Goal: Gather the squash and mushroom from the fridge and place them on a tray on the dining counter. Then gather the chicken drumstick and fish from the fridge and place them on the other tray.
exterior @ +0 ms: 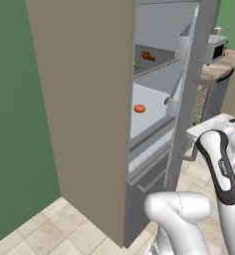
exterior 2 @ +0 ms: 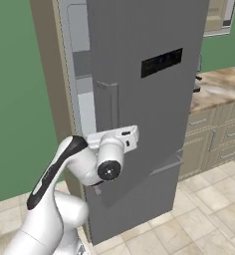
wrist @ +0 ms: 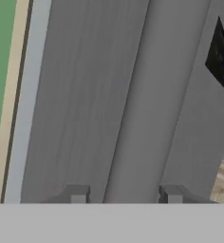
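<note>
- Hand view is showing the gripper [wrist: 119,194] straddling the fridge handle [wrist: 142,95], one finger tip on each side, jaws spread, not clamped on it; whether the pads are touching the bar I cannot tell.
- Black display panel [wrist: 223,57] is sitting at the right edge of the hand view.
- Left base view is showing the fridge [exterior: 89,99] door [exterior: 201,74] swung partly open, shelves visible inside.
- On the upper shelf an orange-brown item [exterior: 148,56] is lying, probably the chicken drumstick; a green bit [exterior: 137,65] is poking out just beside it, too small to name.
- On the white middle shelf [exterior: 149,107] a round orange-red thing [exterior: 139,108] is sitting, maybe the squash or mushroom, cannot tell. A small pale object [exterior: 167,100] is near the door side of that shelf.
- Fish, trays and dining counter are somewhere out of frame.
- Right base view is showing the arm's wrist [exterior 2: 112,149] pressed up close to the door front [exterior 2: 149,99], right at the handle [exterior 2: 107,107].
- Step in hand, as I judge it: working the fridge door by its handle, opening phase, before any food gets picked.
- Nothing is being carried.
- Next move is likely calling for either closing the fingers on the bar and pulling wider, or letting go and backing off so the arm can swing round the door edge to reach the shelves.
- Risk: the door gap is looking narrow for the arm to reach the shelves.
</note>
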